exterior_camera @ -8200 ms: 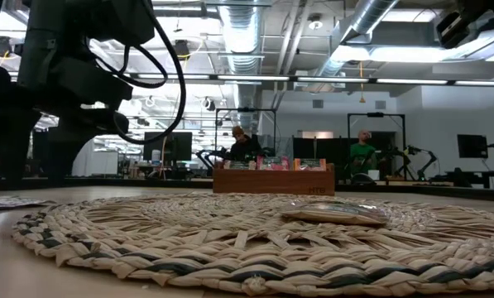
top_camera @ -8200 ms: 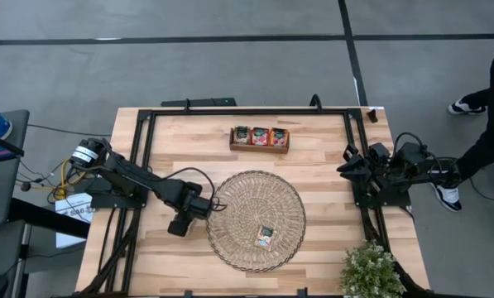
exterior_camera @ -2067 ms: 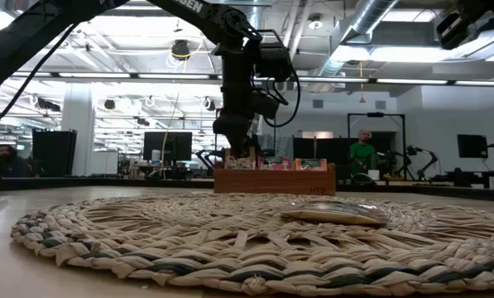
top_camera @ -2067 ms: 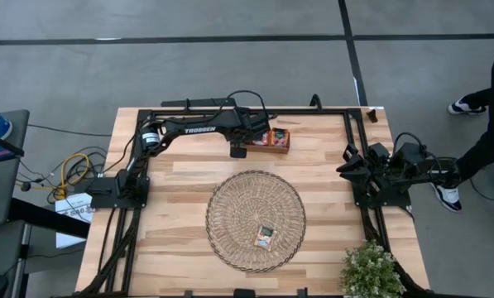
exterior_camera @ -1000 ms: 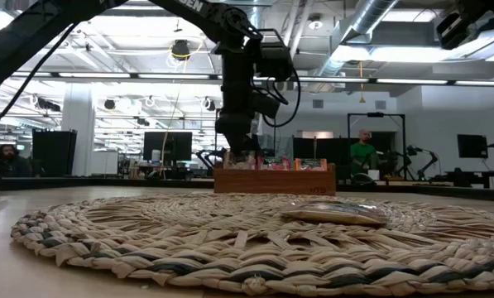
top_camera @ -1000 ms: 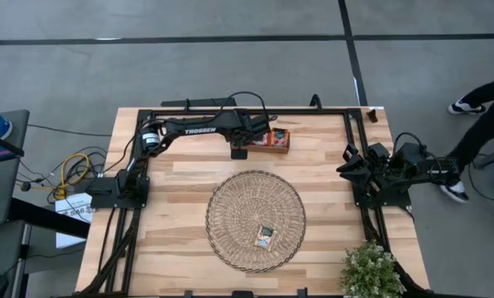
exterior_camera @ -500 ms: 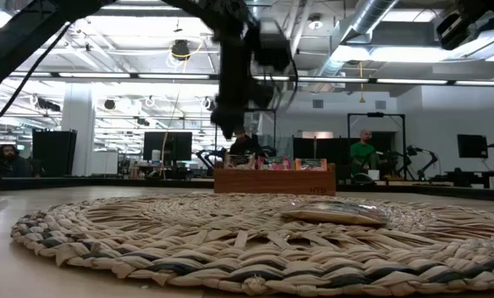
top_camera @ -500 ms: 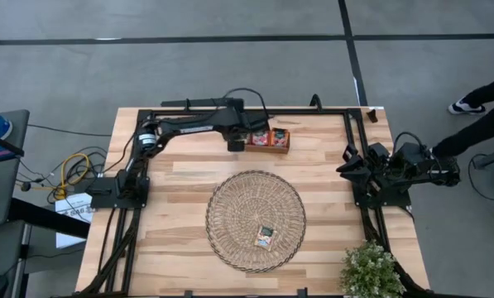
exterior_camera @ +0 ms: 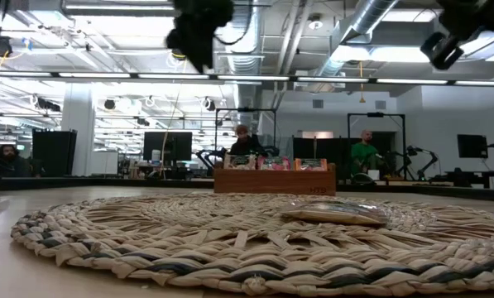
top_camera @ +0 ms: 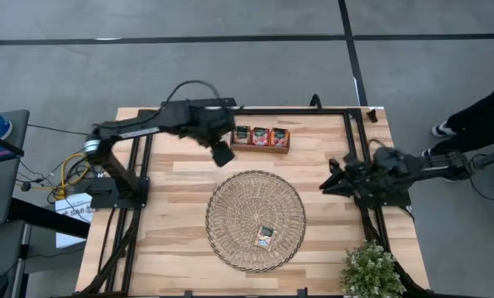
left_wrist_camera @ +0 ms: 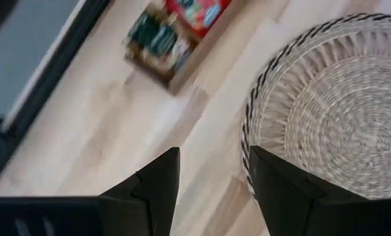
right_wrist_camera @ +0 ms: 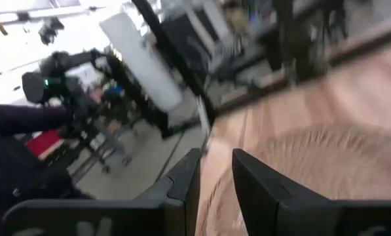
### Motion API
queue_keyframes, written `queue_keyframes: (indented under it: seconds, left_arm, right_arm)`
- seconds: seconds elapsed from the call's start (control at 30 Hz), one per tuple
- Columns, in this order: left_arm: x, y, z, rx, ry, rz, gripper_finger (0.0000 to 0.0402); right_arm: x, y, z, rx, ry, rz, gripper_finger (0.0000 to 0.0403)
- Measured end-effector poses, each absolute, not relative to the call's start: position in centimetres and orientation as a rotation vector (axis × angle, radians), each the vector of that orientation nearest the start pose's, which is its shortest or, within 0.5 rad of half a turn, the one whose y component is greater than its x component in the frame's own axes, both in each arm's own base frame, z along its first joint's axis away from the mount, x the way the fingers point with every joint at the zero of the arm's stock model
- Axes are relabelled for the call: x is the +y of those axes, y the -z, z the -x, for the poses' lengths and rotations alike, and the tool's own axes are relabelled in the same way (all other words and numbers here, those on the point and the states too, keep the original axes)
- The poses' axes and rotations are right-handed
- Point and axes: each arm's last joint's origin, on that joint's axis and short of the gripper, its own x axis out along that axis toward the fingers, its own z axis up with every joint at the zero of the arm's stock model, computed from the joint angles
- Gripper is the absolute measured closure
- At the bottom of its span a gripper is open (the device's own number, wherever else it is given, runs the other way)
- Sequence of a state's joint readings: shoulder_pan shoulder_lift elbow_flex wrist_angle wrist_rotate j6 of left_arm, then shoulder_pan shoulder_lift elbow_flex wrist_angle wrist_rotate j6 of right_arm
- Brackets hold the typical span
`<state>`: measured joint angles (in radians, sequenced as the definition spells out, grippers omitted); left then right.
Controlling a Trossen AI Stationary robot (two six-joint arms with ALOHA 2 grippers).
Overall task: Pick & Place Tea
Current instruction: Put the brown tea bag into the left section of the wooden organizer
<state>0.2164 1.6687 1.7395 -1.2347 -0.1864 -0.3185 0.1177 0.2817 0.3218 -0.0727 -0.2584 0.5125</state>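
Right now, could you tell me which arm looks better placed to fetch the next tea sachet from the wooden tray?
Probably the left. The left gripper hovers open and empty just beside the wooden tray, while the right gripper sits near the table's right edge, farther from it.

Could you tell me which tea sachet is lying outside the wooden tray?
The single sachet lying flat on the woven mat; the other sachets stand in the tray.

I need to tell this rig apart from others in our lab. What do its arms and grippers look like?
Both arms are black, jointed and slim, with black cables looping off them. The left gripper and right gripper each have two dark, flat, wedge-shaped fingers. No lettering can be read on either arm.
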Motion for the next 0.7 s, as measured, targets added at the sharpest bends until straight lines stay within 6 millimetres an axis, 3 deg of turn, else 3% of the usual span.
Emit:
queue_keyframes:
  seconds: [0.17,0.4,0.7]
  left_arm:
    - [4.5,-32.5,-27.9,1.027,-0.589,0.398,0.0225]
    - [0.4,-27.3,-23.7,0.987,-0.621,0.579,0.0225]
    - [-3.0,-23.5,-21.6,0.923,-0.598,0.611,0.0225]
  right_arm:
    - [2.3,-23.6,-12.5,0.254,-0.36,-0.575,0.0321]
    - [2.5,-24.4,-15.0,0.192,-0.361,-0.674,0.0321]
    - [2.6,-23.7,-17.3,0.202,-0.345,-0.749,0.0321]
